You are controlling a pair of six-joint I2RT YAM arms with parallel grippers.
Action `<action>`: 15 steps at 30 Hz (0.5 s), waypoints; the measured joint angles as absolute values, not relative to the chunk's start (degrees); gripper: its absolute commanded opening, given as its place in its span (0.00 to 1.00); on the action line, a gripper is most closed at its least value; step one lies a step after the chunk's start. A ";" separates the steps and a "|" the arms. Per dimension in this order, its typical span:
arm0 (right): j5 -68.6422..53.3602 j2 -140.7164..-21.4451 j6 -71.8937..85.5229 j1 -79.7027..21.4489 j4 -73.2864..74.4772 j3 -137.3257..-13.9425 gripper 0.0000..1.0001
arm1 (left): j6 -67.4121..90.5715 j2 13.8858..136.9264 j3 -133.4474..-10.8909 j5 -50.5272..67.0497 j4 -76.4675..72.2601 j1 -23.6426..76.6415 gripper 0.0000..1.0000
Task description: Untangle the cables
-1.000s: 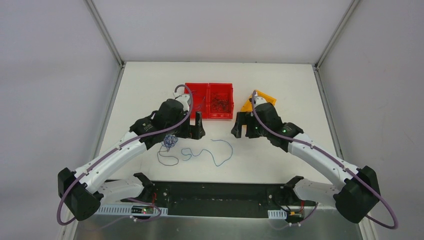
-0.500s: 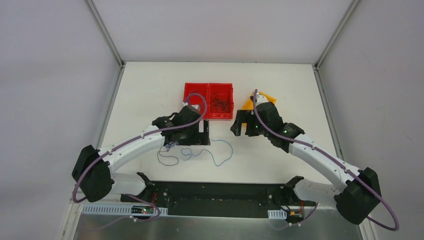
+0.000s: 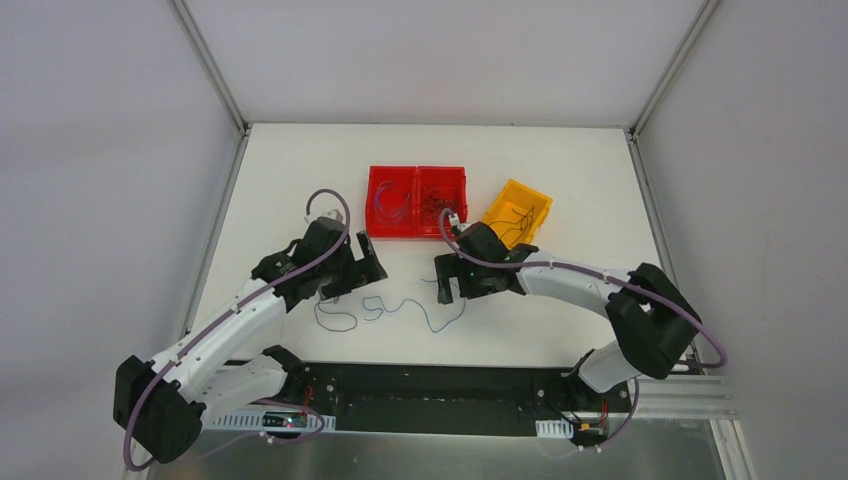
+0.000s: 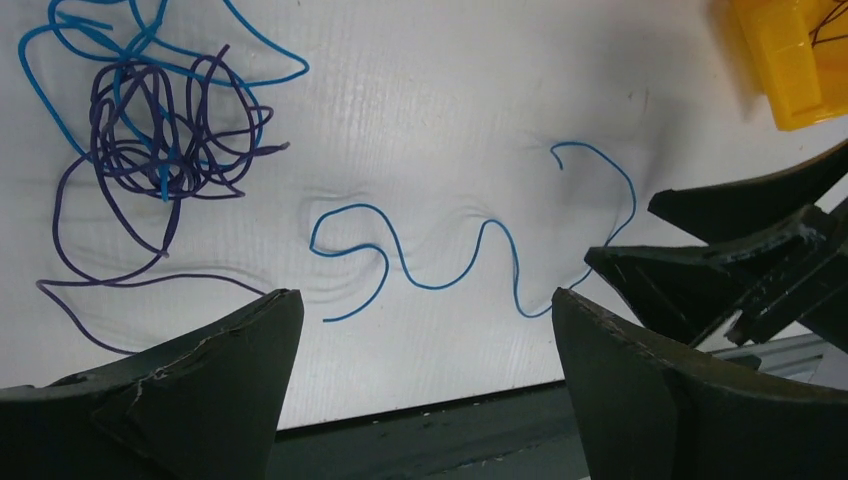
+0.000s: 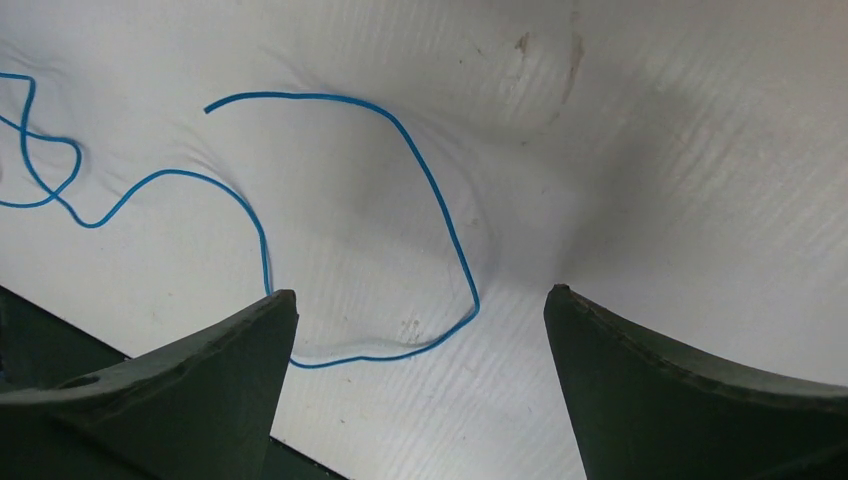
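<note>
2 tools with jaws wide apart and empty, left tool (image 3: 360,268) and right tool (image 3: 452,285), hang over the cables (image 4: 160,130) lying on the worktop (image 3: 300,180) just nearward of the red bin (image 3: 400,234), loose blue strand (image 4: 437,288) trailing right.

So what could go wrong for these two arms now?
The thin blue wire lies flat on the white table, so the open right gripper might close on nothing. Pulling the knotted blue-and-purple wire bundle carelessly could tighten it. The open left gripper sits near the right one; they might bump.
</note>
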State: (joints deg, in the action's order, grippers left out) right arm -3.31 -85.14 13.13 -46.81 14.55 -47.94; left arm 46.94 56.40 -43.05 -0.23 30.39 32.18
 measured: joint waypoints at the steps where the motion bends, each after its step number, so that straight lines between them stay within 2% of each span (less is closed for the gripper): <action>1: -3.31 -86.54 13.10 -47.18 14.44 -48.49 0.98 | 47.18 55.66 -42.52 0.03 30.81 32.21 0.99; 10: -2.37 -92.16 14.33 -53.60 12.56 -52.23 0.97 | 47.64 52.40 -39.27 2.00 33.78 32.14 1.00; 15: 1.37 -96.09 14.76 -57.78 13.52 -56.60 0.97 | 47.46 56.58 -39.27 4.08 33.71 31.77 1.00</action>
